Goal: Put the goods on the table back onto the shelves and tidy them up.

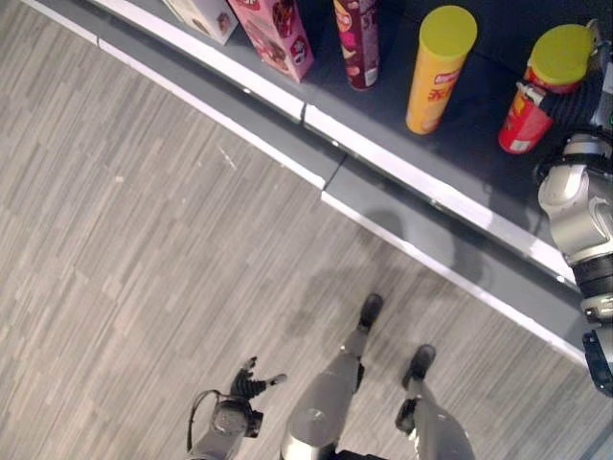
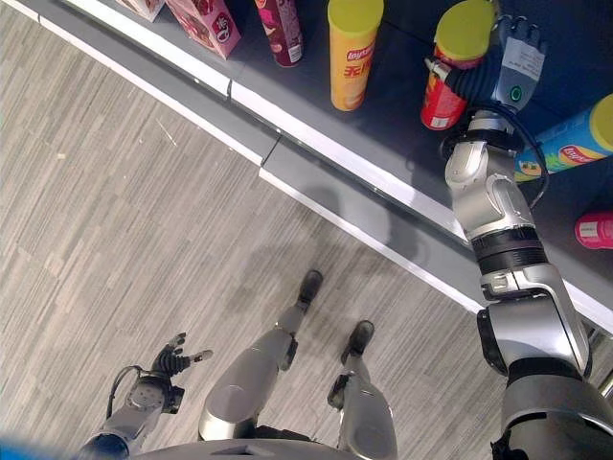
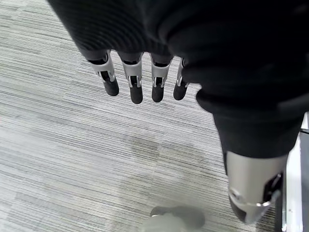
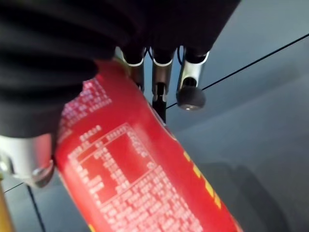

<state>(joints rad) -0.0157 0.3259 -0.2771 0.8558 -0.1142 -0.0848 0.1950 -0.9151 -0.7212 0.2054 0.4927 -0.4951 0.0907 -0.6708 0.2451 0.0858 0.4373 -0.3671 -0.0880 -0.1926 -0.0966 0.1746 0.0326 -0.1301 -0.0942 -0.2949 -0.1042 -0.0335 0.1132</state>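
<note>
Dark shelf (image 2: 383,125) with a white front edge

On it stand a pink box (image 2: 204,24), a maroon tube (image 2: 279,29) and a yellow tube (image 2: 353,53); a blue tube (image 2: 575,144) lies on its side beside a pink can (image 2: 596,230).

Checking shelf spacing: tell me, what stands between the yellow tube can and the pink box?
A dark red tube can stands between the yellow tube can and the pink box on the shelf, seen in both eye views.

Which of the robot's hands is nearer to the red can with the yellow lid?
The right. The right hand is at the red can on the shelf, its fingers round it; the left hand hangs low over the floor.
</note>
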